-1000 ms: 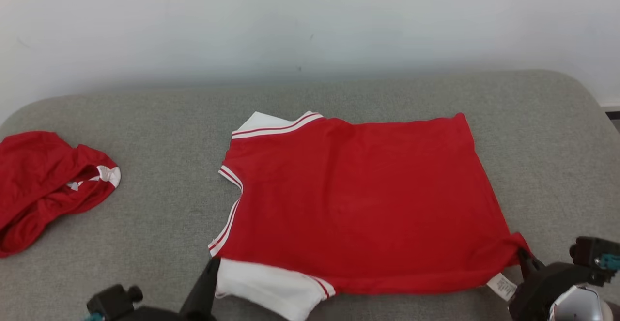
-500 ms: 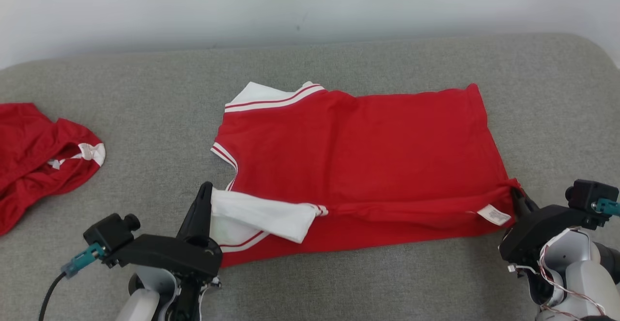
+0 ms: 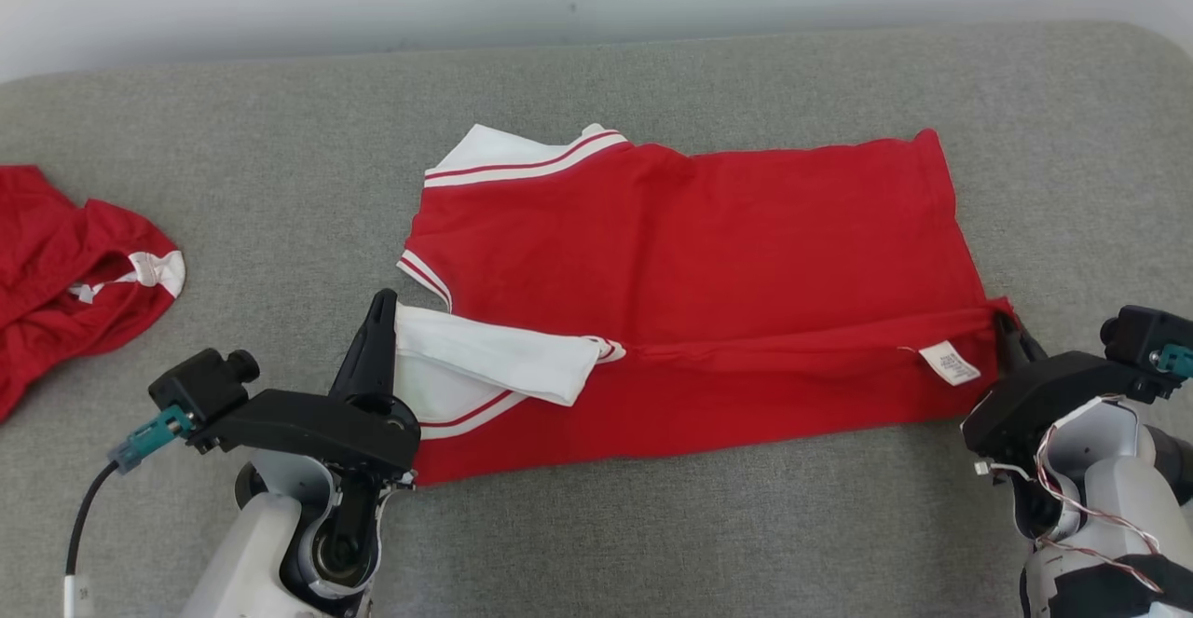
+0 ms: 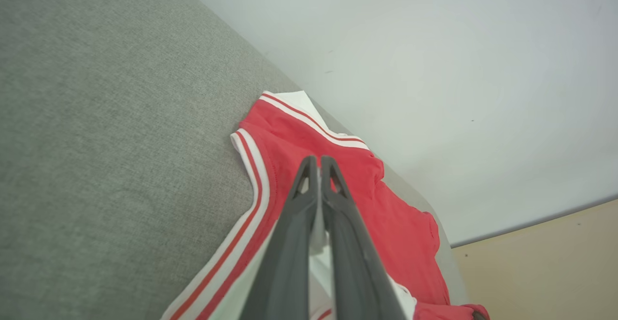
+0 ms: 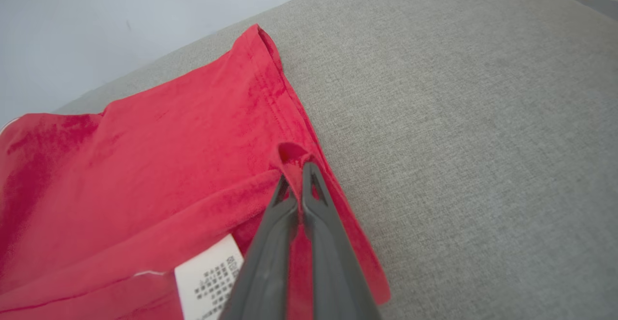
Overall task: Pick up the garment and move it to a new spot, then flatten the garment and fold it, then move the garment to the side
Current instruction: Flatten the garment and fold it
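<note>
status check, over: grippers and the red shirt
Both shut: left gripper on the white sleeve, right gripper on the hem corner. The red shirt lies on the grey cushion, near edge lifted. A second red garment sits far left, apart.

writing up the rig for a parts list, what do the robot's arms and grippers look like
The left gripper and right gripper have black bodies with two long, tapered dark grey fingers, and a teal plug on a side box. Forearms are pale white shells. A black cable runs from the left plug; thin red and white wires loop along the right forearm.
</note>
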Available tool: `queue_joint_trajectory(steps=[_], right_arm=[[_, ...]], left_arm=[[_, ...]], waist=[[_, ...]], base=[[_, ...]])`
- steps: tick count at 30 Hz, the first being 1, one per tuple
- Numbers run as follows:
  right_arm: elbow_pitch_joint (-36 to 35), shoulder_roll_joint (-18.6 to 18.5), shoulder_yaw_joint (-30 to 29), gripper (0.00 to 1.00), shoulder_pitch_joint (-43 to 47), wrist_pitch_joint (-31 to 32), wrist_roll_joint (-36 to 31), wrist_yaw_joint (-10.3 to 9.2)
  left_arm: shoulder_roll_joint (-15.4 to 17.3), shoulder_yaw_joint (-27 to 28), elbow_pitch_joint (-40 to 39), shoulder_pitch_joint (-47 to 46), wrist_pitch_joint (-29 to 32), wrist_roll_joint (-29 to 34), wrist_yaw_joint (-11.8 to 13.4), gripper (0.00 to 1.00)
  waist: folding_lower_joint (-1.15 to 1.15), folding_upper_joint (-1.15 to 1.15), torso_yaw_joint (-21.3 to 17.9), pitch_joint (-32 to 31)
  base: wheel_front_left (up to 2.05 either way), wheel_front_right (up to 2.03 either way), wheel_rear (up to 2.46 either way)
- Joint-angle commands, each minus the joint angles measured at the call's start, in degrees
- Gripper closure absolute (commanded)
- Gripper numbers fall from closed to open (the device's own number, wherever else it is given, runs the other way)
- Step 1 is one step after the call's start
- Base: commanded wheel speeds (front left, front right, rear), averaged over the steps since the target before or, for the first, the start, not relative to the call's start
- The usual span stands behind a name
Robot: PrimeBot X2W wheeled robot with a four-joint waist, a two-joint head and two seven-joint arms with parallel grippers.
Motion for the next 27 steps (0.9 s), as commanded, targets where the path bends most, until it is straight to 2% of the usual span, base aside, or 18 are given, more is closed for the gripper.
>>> queue_joint_trajectory(steps=[1, 2, 3, 4, 13, 16, 22, 27], right_arm=[[0.5, -0.1, -0.3, 0.69, -1.3, -1.1, 0.3, -0.13], [0.7, 0.0, -0.4, 0.00, -1.8, -1.9, 0.5, -0.13], [0.8, 0.0, -0.7, 0.00, -2.3, -2.9, 0.8, -0.13], [1.1, 0.0, -0.9, 0.00, -2.7, -3.8, 1.1, -0.13], [3.6, -0.2, -0.8, 0.00, -2.0, -6.1, 1.1, -0.13], [3.5, -1.1, -1.4, 0.00, -0.5, -5.3, 0.2, -0.13], [1.8, -2.7, -3.0, 0.00, 2.9, -1.9, -2.4, -0.13], [0.1, -2.8, -3.4, 0.00, 3.4, 2.4, -5.2, -0.13]], left_arm=[[0.0, 0.1, 0.7, -1.1, -0.2, 0.7, -0.3, 1.00], [-0.1, 0.2, 1.2, -1.5, -0.6, 0.9, -0.1, 1.00], [-0.3, 0.3, 1.6, -1.9, -0.9, 1.0, -0.1, 0.85], [-0.4, 0.3, 2.0, -2.2, -1.2, 1.3, -0.1, 0.00], [-0.4, -0.8, 3.4, -1.9, -4.1, 5.2, -1.0, 0.00], [0.7, -2.1, 2.6, 0.4, -4.7, 8.6, 0.0, 0.00], [3.3, -8.2, 1.0, 6.9, -4.1, 17.0, 4.6, 0.00], [4.4, -10.5, 1.6, 9.7, -2.7, 20.1, 8.7, 0.00]], waist=[[-0.01, -0.01, 0.0, 0.4], [-0.01, -0.01, -0.1, 0.5], [-0.01, -0.01, -0.1, 0.6], [-0.01, -0.01, -0.1, 0.6], [-0.01, -0.01, 0.0, -0.9], [-0.01, -0.01, 0.0, -1.7], [-0.01, -0.01, 0.5, -2.0], [-0.01, -0.01, 0.9, -1.6]], base=[[0.00, 0.00, 0.00], [0.00, 0.00, 0.00], [0.00, 0.00, 0.00], [0.00, 0.00, 0.00], [0.00, 0.00, 0.00], [0.00, 0.00, 0.00], [0.00, 0.00, 0.00], [0.00, 0.00, 0.00]])
